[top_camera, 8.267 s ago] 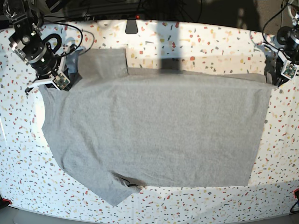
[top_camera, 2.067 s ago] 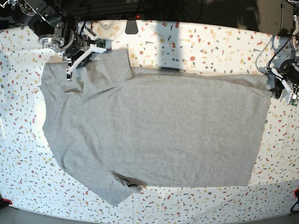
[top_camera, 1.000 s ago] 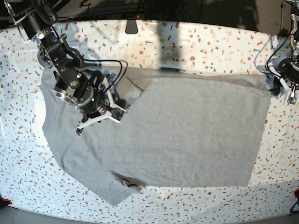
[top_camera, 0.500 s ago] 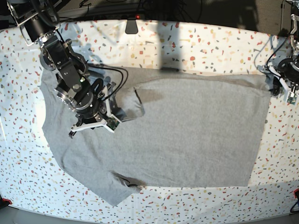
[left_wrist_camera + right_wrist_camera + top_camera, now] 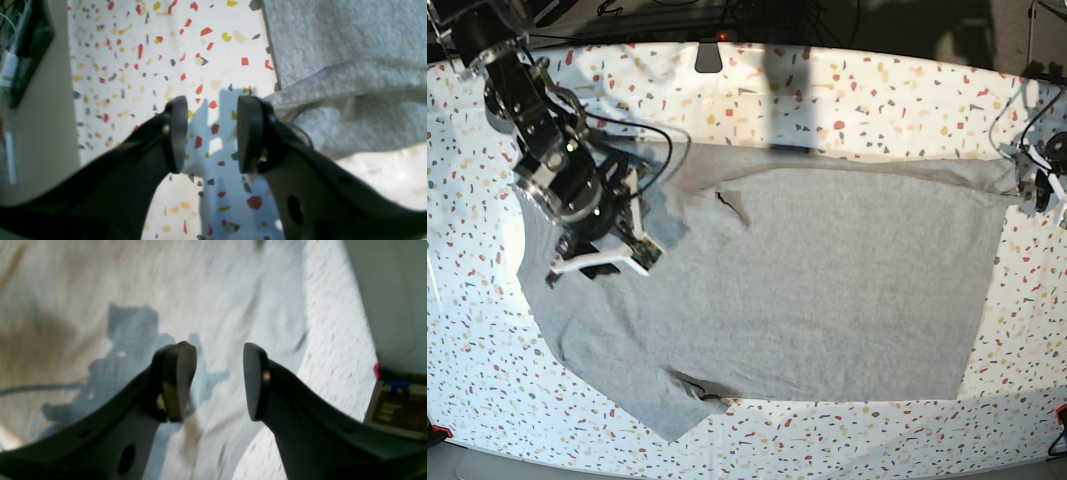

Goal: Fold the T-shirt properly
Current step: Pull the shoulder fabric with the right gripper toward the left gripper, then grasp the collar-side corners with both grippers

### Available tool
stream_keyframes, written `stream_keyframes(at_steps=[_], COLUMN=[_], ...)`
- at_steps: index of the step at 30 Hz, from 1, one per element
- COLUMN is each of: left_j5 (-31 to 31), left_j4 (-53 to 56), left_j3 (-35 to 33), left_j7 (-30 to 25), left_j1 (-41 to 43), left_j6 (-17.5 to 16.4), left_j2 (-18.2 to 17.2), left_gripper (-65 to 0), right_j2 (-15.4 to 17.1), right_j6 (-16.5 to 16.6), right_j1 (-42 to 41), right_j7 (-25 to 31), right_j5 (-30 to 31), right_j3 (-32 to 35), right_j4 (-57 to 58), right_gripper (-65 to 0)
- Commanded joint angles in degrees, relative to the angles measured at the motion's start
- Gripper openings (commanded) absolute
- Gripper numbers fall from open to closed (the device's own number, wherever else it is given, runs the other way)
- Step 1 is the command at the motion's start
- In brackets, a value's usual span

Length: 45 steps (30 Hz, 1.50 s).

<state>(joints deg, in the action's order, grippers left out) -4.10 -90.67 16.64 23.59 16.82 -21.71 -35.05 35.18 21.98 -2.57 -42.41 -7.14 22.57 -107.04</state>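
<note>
1. The T-shirt [image 5: 787, 280] is lying spread flat on the speckled counter [image 5: 877, 90], plain grey side up, filling most of the middle of the base view. That suits folding, since the cloth is mostly smooth.
2. The upper sleeve [image 5: 712, 200] is lying folded inward over the body, left of centre in the base view, its edge showing as a short dark crease. The lower sleeve [image 5: 667, 410] is sticking out at the lower left, not yet folded.
3. The right end effector [image 5: 218, 383] is hanging over the shirt's left part in the base view, just beside the folded sleeve. Its jaws are standing apart with nothing between them, only grey cloth underneath. Likely reason: the sleeve is laid down, so no grip is needed.
4. The left end effector [image 5: 211, 133] is sitting at the right edge of the base view, at the shirt's upper right corner. Its jaws are parted and holding nothing; speckled counter is showing between them, with the shirt's hem corner [image 5: 290, 96] just beside one finger [image 5: 248, 133]. It is probably waiting there to pin or pick that corner.
5. Judgement: the task is at an early stage; the lower sleeve and the body folds are not yet done.
</note>
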Motion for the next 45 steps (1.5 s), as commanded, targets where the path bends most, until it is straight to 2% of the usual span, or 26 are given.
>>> stream_keyframes(at_steps=[1,3,8,13,18,24,28,32,38,45], left_j5=[-0.3,0.7,8.7,16.6,22.4,22.8,26.3,28.1,28.1,30.8], left_j4=[-2.4,-5.5,-12.0,-12.9,-12.9,-12.8,-12.3,-8.3,-1.9,3.7], left_j3=[0.5,0.5,0.5,0.5,0.4,-0.6,-5.6,-10.9,-14.9,-16.4], left_j7=[-1.7,-3.8,-10.1,-14.4,-22.9,-23.5,-23.2,-19.7,-18.7,-20.2], left_j1=[0.6,3.4,10.7,16.1,19.6,18.7,17.7,13.5,7.8,6.8], left_j6=[-0.4,-1.3,-3.6,-3.6,-3.6,-3.6,-3.3,2.8,2.8,2.8], left_j2=[-1.9,-3.2,-5.0,-5.0,-4.9,-3.8,-3.8,-3.9,-3.9,-3.9], left_gripper=[-40.9,-40.9,-40.9,-40.9,-42.4,-43.4,-43.4,-43.3,-43.3,-43.3], right_j2=[1.4,2.8,5.3,5.5,5.5,5.4,5.4,5.4,5.5,5.5], right_j6=[-0.6,-0.6,-0.6,-0.5,-0.6,-0.6,-0.6,-0.6,-0.6,-0.7], right_j1=[0.3,3.3,12.1,20.3,26.8,31.9,33.1,33.2,33.2,33.1], right_j7=[0.0,-0.5,-0.5,-0.6,-0.6,-0.6,-0.9,-3.6,-4.8,-4.8], right_j5=[-0.3,-0.3,-0.3,-0.3,-0.3,-0.3,-0.3,-0.3,-0.4,-3.6], right_j3=[-1.3,-2.8,-8.0,-12.8,-14.0,-14.0,-14.0,-14.0,-14.0,-14.0], right_j4=[-1.8,-3.4,-9.9,-14.6,-15.5,-15.5,-15.5,-15.5,-15.5,-15.5], right_gripper=[-37.9,-37.9,-37.9,-37.9,-37.9,-37.9,-37.9,-37.9,-37.9,-37.9])
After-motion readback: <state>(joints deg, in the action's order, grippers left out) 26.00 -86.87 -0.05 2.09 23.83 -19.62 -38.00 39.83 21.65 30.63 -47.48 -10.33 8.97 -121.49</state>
